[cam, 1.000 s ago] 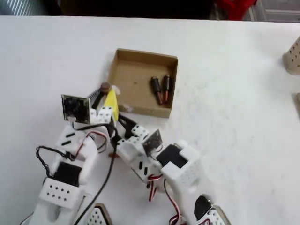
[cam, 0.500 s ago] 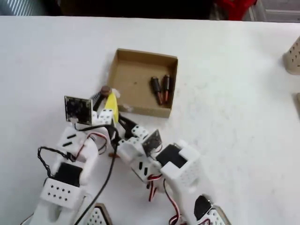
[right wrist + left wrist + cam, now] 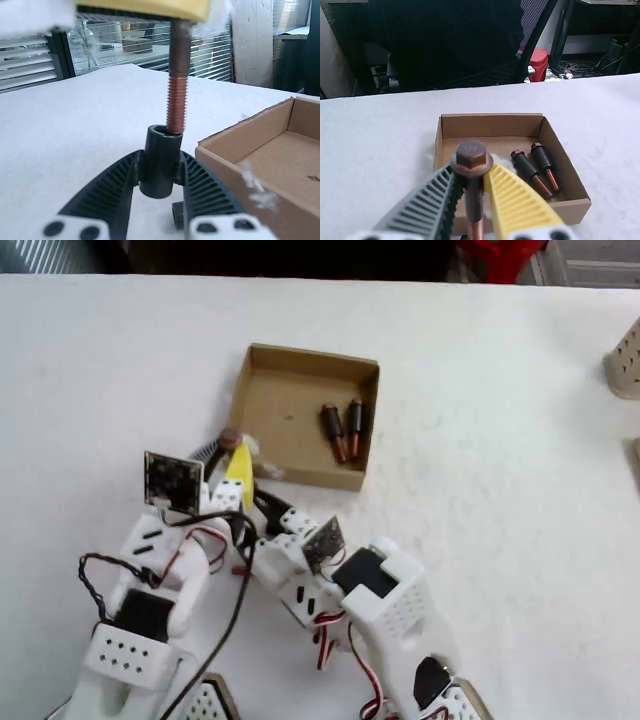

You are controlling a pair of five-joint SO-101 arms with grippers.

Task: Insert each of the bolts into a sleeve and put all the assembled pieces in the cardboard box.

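Note:
My left gripper (image 3: 471, 174) is shut on a copper bolt (image 3: 471, 156), head up and shank pointing down, between its grey and yellow fingers. In the high view this bolt (image 3: 229, 438) hangs just outside the cardboard box's (image 3: 300, 473) near left corner. My right gripper (image 3: 160, 167) is shut on an upright black sleeve (image 3: 160, 161) directly beneath. The bolt's threaded tip (image 3: 176, 107) sits at the sleeve's mouth, not yet in. Two assembled pieces (image 3: 342, 428) lie inside the box (image 3: 490, 125) at its right side.
Both arms crowd the table's near left area, the right gripper (image 3: 264, 503) tucked under the left gripper (image 3: 233, 458). A black cable (image 3: 235, 600) hangs between them. A beige perforated object (image 3: 625, 360) stands at the right edge. A small dark piece (image 3: 177, 216) sits below the sleeve.
The left arm has shifted slightly toward the near side, carrying the bolt closer to the right gripper. The right arm has barely moved.

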